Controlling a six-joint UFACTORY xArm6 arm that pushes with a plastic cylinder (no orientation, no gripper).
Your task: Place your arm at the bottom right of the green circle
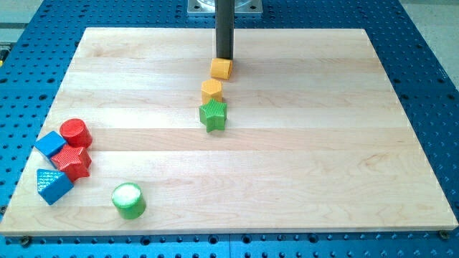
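Note:
The green circle [129,200] is a short green cylinder near the view's bottom left of the wooden board [301,158]. My tip [224,57] is near the view's top centre, touching or just behind the top edge of a yellow square block [221,69]. The tip is far up and to the right of the green circle. Below the yellow square sit a yellow hexagon-like block [211,90] and a green star [213,115], forming a short column.
At the view's left edge sits a cluster: a red cylinder [74,132], a blue cube [51,145], a red star [72,162] and a blue triangular block [53,185]. A blue perforated table [430,86] surrounds the board.

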